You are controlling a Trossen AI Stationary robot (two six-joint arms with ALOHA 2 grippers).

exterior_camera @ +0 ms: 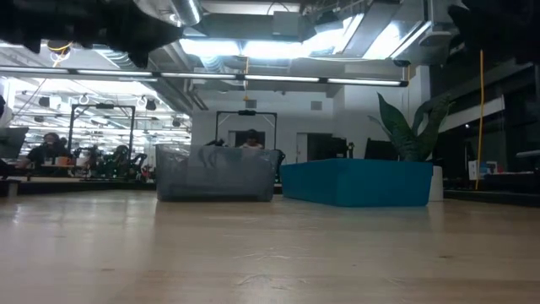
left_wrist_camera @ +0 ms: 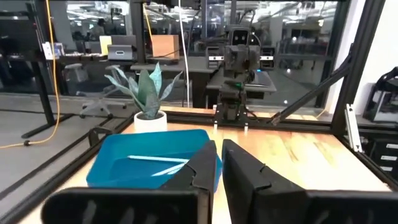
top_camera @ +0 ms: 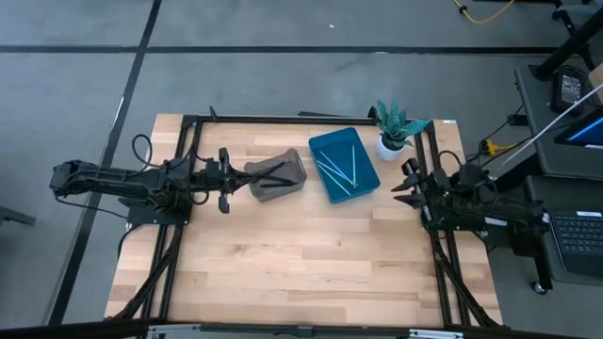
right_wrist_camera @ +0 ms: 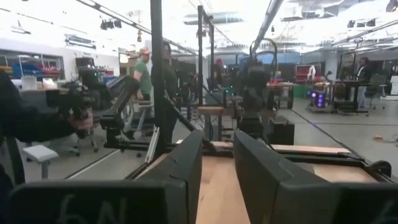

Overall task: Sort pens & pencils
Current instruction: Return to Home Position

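On the wooden table (top_camera: 283, 254) two bins are sitting side by side near the far edge, the grey bin (top_camera: 292, 158) toward the left arm and the blue bin (top_camera: 321, 171) toward the right arm, close but apart. The blue bin is holding the light blue sticks (top_camera: 339, 168), several of them lying crossed in a loose fan on its floor; the left wrist view is catching a few of them (left_wrist_camera: 152, 159) inside the blue wall (left_wrist_camera: 124, 168). The grey bin is holding the black sticks (top_camera: 271, 181), showing only as dark lines on its floor, too merged to count. No sticks are lying on the bare tabletop. A potted plant (top_camera: 396, 121) is standing just beyond the blue bin's far right corner. The left gripper (top_camera: 229, 179) is hovering just beside the grey bin, its fingers (left_wrist_camera: 249, 171) drawn almost together and grasping nothing. The right gripper (top_camera: 403, 181) is hanging at the table's right edge, near the plant, its jaws parted a little and empty. From table height the grey bin (exterior_camera: 215, 173) and the blue bin (exterior_camera: 354, 181) are showing only their walls.
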